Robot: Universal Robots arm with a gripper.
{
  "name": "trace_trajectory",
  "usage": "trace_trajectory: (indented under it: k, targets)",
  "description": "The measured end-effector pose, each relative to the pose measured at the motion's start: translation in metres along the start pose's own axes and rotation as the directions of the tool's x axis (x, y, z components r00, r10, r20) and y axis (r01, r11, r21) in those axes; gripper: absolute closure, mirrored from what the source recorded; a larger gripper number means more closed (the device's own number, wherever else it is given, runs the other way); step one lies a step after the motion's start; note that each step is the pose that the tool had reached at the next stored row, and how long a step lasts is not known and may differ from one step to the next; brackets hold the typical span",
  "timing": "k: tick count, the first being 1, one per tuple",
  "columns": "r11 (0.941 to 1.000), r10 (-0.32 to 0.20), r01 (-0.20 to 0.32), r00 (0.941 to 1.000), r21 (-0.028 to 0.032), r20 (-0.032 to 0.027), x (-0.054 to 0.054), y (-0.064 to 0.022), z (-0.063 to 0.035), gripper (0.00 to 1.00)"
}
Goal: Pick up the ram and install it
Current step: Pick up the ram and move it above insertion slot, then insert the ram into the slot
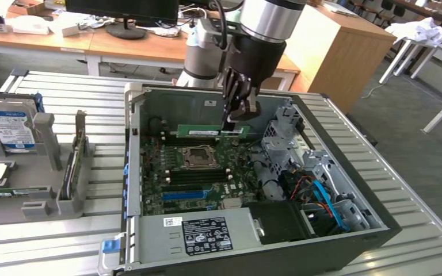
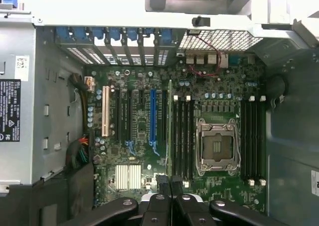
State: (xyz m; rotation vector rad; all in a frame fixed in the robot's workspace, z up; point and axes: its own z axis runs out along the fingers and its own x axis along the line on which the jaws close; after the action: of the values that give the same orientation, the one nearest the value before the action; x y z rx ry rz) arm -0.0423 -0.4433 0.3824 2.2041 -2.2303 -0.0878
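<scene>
**Ram held over the board, seating unclear**

The dark, two-fingered gripper was clamped on the ram, a long, narrow green circuit-board stick with a pale label. It gripped the stick near the end towards the exterior view's right. The ram hung level, on edge, inside the open grey-and-black metal computer case.

In the wrist view the ram appeared only as a thin green edge. It ran along the row of long black memory slots beside the square silver processor socket. The gripper was cut off by the frame edge, so only the black fingers and their linkages showed. The fingers covered the near end of the stick. Whether the ram's lower edge touched a slot or stood above it could not be told. Which slot it lined up with was also hard to make out.

The green motherboard lay flat on the case floor. A bright blue plastic slot strip and a white slot lay on the far side of the ram from the socket.

The silver-and-black arm was cut off at the top of the exterior view. Its body hid part of the case's back wall.

Well apart from the case, a boxy silver hard drive with a blue-white label stood in a grey holder on the ribbed metal table.
</scene>
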Motion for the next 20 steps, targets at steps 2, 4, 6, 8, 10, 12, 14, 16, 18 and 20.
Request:
trace_trajectory:
  k: [2, 4, 6, 8, 10, 12, 14, 16, 18, 20]
  targets:
    - [1.0000, 0.000, 0.000, 1.0000, 0.0000, 0.0000, -0.005, 0.0000, 0.0010, 0.88]
    - [1.0000, 0.000, 0.000, 1.0000, 0.0000, 0.0001, -0.010, 0.0000, 0.0020, 0.88]
    - [1.0000, 0.000, 0.000, 1.0000, 0.0000, -0.0001, -0.015, 0.0000, 0.0028, 0.88]
    - [1.0000, 0.000, 0.000, 1.0000, 0.0001, 0.0000, -0.019, 0.0001, 0.0037, 0.88]
    - [1.0000, 0.000, 0.000, 1.0000, 0.0000, -0.0001, -0.023, 0.0001, 0.0045, 0.88]
    - [1.0000, 0.000, 0.000, 1.0000, 0.0000, -0.0001, -0.027, 0.0001, 0.0052, 0.88]
    - [1.0000, 0.000, 0.000, 1.0000, 0.0000, -0.0001, -0.029, 0.0001, 0.0056, 0.88]
    - [1.0000, 0.000, 0.000, 1.0000, 0.0000, 0.0000, -0.029, 0.0001, 0.0058, 0.88]
    - [1.0000, 0.000, 0.000, 1.0000, 0.0000, 0.0000, -0.029, 0.0001, 0.0058, 0.88]
    - [1.0000, 0.000, 0.000, 1.0000, 0.0000, 0.0000, -0.029, 0.0001, 0.0058, 0.88]
